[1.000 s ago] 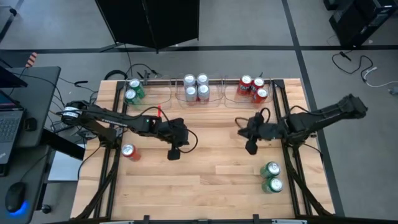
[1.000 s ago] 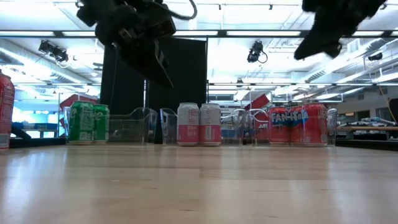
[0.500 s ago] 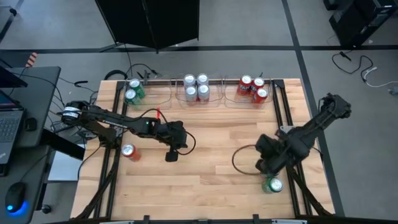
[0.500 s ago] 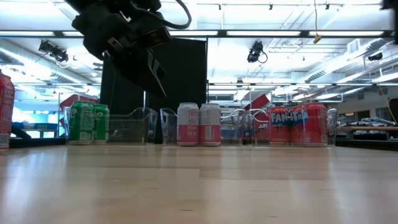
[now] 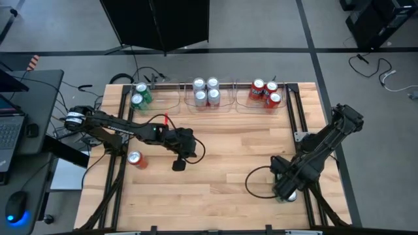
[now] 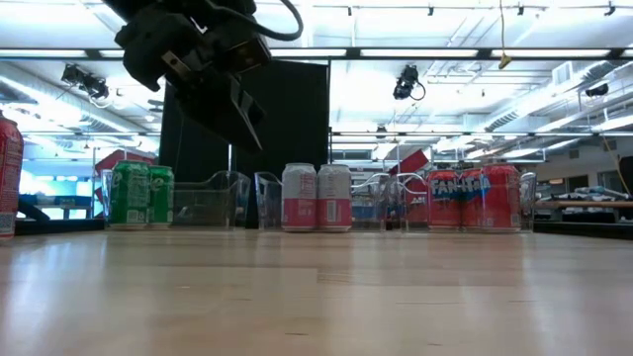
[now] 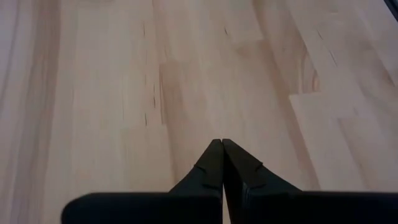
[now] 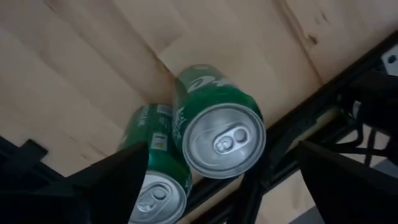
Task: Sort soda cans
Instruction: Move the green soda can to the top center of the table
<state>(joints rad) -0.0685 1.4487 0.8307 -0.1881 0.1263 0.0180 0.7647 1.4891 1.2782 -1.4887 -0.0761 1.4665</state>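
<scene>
Wooden desk (image 5: 215,170) from above: the trays (image 5: 212,104) along its far edge hold two green, four silver-white and three red cans; one red can (image 5: 135,158) waits beside my left arm. My left fingers (image 7: 222,163) are clenched on nothing; my right fingers (image 8: 115,180) spread above two green cans (image 8: 217,134).

Light wooden table (image 5: 215,170) sitting on a grey floor (image 5: 65,32) crossed by dark seam lines. Black panel (image 5: 157,23) standing just beyond the table's far edge. Dark desk (image 5: 29,98) with a laptop (image 5: 8,134) and mouse (image 5: 14,207) sitting at left. Cables (image 5: 379,68) lying on the floor far right. Long ceiling lights (image 6: 415,51) glowing across the room behind.
</scene>
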